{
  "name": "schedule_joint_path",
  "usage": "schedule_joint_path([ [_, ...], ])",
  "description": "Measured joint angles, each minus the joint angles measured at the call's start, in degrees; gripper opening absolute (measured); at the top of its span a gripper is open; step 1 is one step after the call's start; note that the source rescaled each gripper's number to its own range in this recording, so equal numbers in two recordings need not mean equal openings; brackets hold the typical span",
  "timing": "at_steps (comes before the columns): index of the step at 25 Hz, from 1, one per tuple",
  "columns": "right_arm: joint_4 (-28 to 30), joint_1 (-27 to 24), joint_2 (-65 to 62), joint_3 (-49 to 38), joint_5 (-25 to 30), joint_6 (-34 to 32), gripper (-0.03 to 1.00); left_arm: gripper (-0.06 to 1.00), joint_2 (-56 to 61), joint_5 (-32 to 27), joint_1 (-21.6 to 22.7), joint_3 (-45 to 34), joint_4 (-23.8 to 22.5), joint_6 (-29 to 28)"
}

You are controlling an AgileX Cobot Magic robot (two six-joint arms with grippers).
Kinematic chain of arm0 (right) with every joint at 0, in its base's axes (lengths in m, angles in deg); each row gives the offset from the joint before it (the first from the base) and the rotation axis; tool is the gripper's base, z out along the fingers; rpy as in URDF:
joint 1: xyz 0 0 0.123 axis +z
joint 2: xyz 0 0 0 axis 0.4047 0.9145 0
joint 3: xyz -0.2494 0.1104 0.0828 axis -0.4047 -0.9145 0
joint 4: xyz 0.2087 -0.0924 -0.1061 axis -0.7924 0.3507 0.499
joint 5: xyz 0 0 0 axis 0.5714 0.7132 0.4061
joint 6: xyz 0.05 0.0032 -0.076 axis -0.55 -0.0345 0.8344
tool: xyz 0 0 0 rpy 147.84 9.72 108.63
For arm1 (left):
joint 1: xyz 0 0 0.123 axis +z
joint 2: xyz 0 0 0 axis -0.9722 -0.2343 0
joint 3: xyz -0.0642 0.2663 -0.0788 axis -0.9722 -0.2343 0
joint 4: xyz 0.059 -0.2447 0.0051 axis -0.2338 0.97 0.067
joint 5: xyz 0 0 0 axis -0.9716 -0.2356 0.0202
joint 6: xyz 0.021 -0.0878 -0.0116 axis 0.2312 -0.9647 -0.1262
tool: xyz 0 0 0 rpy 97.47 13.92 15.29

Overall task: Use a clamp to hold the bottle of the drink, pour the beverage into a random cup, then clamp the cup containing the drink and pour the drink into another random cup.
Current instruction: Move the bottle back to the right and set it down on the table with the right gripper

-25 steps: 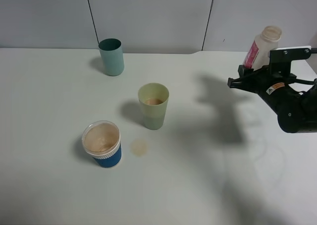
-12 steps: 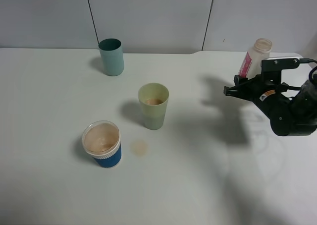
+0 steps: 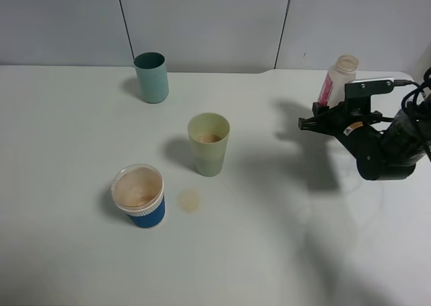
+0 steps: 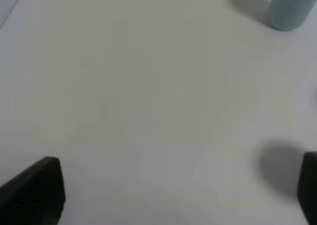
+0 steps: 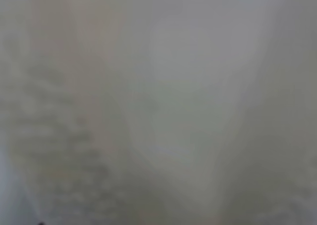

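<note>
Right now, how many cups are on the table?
3. The teal cup stands far back left, the yellow-green cup in the middle, the blue white-rimmed cup front left. None seems hidden.

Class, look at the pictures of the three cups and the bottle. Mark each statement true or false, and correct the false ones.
1. The yellow-green cup holds pinkish-brown beverage. True.
2. The bottle lies on its side. False: the right gripper holds it nearly upright.
3. Of the three cups, the teal cup stands nearest the back wall. True.
4. The blue cup is empty. False: it holds brownish liquid.
5. A small spill mark lies beside the blue cup. True.
</note>
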State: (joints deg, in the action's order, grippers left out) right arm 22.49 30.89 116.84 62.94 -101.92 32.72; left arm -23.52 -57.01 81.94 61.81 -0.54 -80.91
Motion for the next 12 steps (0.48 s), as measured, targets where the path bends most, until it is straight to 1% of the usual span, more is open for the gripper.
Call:
schedule_joint_path([
  [4,0.00,0.00,1.35,2.08,0.00,0.00,0.00,0.95,0.00,0.00,0.00,0.00,0.00,0.00],
  [10,-0.58,0.00,3.24,2.39,-0.07,0.00,0.00,0.95,0.00,0.00,0.00,0.00,0.00,0.00],
  [12,-0.99,0.00,3.85,2.51,-1.15,0.00,0.00,0.95,0.00,0.00,0.00,0.00,0.00,0.00],
])
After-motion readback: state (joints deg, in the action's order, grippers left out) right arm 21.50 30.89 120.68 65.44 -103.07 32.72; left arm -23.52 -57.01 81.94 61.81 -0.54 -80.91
